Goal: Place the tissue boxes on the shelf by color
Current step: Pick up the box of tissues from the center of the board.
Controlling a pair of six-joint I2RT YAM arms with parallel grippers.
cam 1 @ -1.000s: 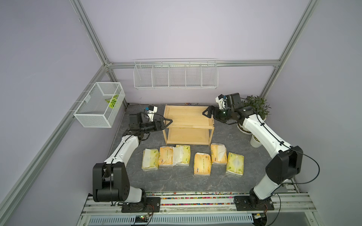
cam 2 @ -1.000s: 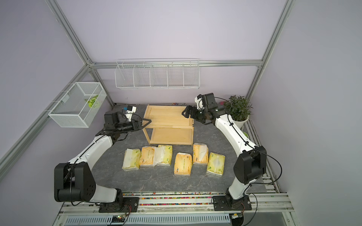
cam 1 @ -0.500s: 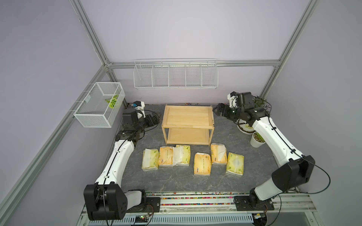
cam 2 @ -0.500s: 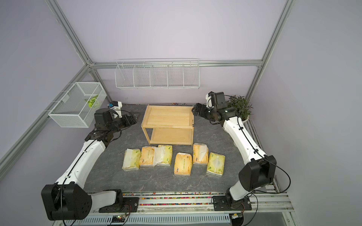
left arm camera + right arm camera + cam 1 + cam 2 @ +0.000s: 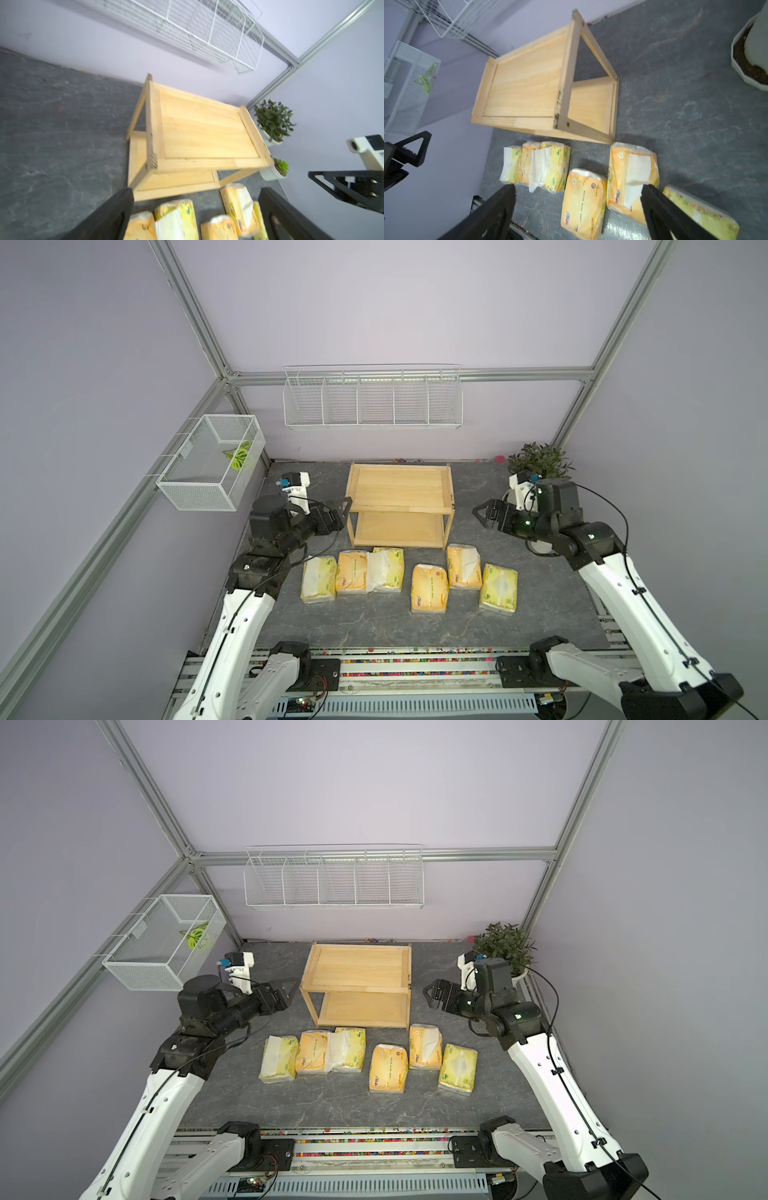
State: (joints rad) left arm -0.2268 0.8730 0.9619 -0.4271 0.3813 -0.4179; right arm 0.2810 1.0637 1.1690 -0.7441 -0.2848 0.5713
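Six soft, plastic-wrapped tissue boxes (image 5: 429, 587) lie flat in a loose row on the grey stone-look bench (image 5: 374, 626), just near of the pale wooden shelf (image 5: 400, 489). Their long axes seem to run near-to-far, while the shelf's runs left-right. The left tool (image 5: 345, 512) and right tool (image 5: 478, 517) gape empty, and the right has backed off the shelf since a second ago.

A robot lab cell: aluminium frame (image 5: 195, 315), plain lilac walls (image 5: 374, 302), arms bolted to a rail (image 5: 415, 668)
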